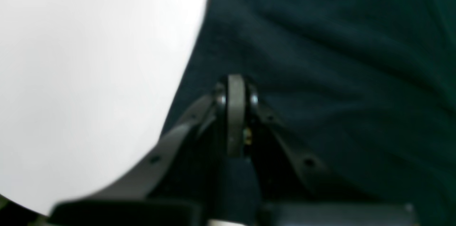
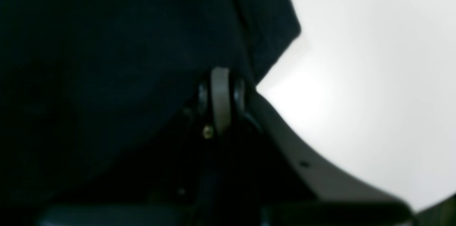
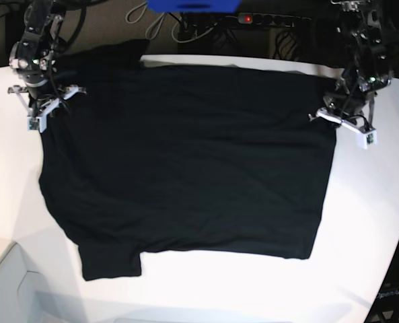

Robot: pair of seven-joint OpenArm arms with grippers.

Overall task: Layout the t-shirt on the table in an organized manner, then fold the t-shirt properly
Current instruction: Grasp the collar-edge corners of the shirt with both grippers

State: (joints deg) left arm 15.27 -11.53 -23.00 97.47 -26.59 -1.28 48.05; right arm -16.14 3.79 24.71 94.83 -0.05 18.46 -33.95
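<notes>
Lying spread across the white surface, the t-shirt shows only plain black cloth, with a sleeve sticking out at the near left in the base view and another at the far left corner near the back edge. No print or label can be seen in any view. The body is mostly flat with shallow wrinkles, so the laying-out part of the task looks largely done and folding not yet begun.

Each arm stands at one far corner of the cloth, which suits a pull along the back edge to take out slack. The left end effector has its jaws together over the shirt's edge, where black cloth meets white surface in its wrist view; the blur hides whether any cloth is pinched between them. The right end effector is likewise closed at the opposite edge, beside a jutting corner of fabric, and again a hold on the cloth cannot be confirmed.

Holding both far corners would keep the shirt square while it is tensioned; a one-sided pull would likely skew the hem and bunch the near sleeve
</notes>
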